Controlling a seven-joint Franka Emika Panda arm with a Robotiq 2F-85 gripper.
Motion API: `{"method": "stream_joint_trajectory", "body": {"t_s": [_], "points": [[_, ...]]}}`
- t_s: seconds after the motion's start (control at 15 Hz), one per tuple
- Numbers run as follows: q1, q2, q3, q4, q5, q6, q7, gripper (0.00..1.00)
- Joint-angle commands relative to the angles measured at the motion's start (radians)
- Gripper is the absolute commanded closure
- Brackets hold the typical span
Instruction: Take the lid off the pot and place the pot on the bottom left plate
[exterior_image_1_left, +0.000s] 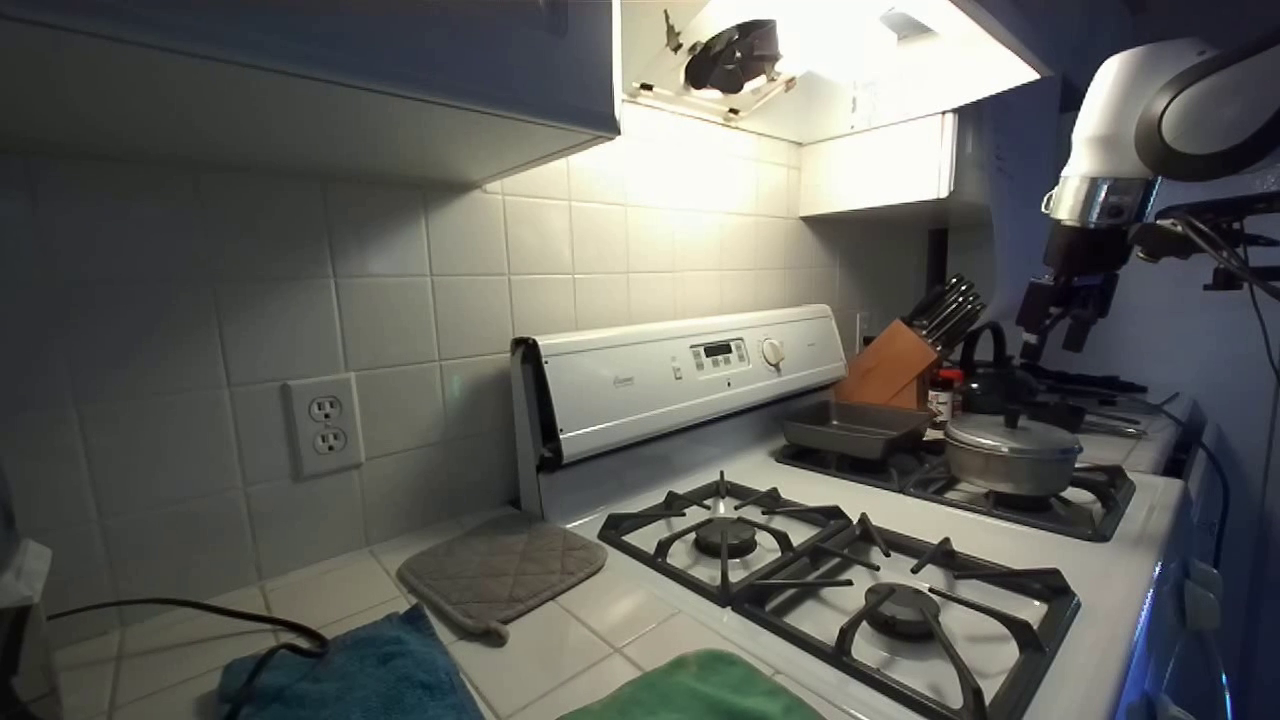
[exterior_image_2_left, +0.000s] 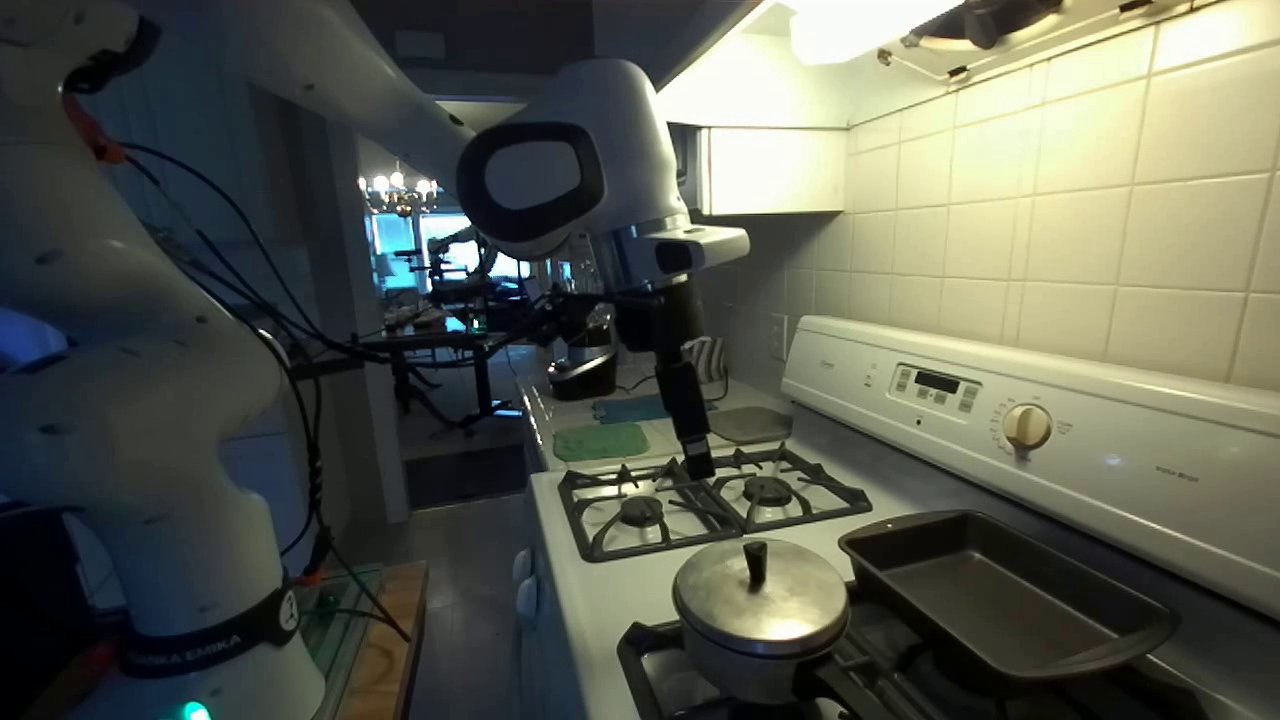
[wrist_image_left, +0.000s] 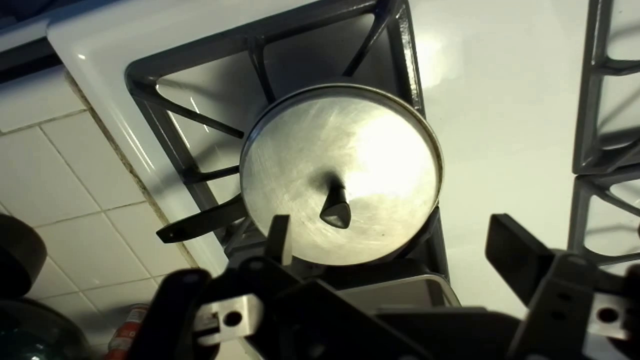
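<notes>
The pot (exterior_image_1_left: 1010, 472) is grey metal with a dark handle and sits on the front burner at the knife-block end. The lid (exterior_image_2_left: 800, 605), round metal with a dark knob (exterior_image_2_left: 756, 562), lies on the pot (exterior_image_2_left: 740, 672). The lid (wrist_image_left: 300, 145) and its knob (wrist_image_left: 337, 212) also show in the wrist view. My gripper (exterior_image_1_left: 1052, 345) is open and empty above the pot, apart from the lid; in the wrist view its fingers (wrist_image_left: 392, 237) are spread wide, the left one overlapping the lid's edge. The bottom left plate (exterior_image_1_left: 903, 612) is bare; it also shows in an exterior view (exterior_image_2_left: 641, 512).
A dark baking pan (exterior_image_2_left: 1000, 590) stands on the rear burner beside the pot. A knife block (exterior_image_1_left: 890, 370), a red-capped jar (exterior_image_1_left: 942, 398) and a dark kettle (exterior_image_1_left: 990, 380) stand beyond. A grey pot holder (exterior_image_1_left: 505, 570) and green cloth (exterior_image_1_left: 695, 690) lie on the counter. A range hood hangs above.
</notes>
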Motion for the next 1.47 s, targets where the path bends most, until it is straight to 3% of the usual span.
{"method": "stream_joint_trajectory", "body": {"t_s": [0.0, 0.33, 1.33, 1.4], "points": [[-0.011, 0.052, 0.005, 0.024, -0.008, -0.023, 0.022, 0.00], [-0.001, 0.133, -0.033, 0.040, 0.022, -0.021, -0.025, 0.00], [0.012, 0.301, -0.094, 0.093, 0.096, 0.168, -0.151, 0.00], [0.014, 0.307, -0.094, 0.097, 0.114, 0.175, -0.158, 0.12]]}}
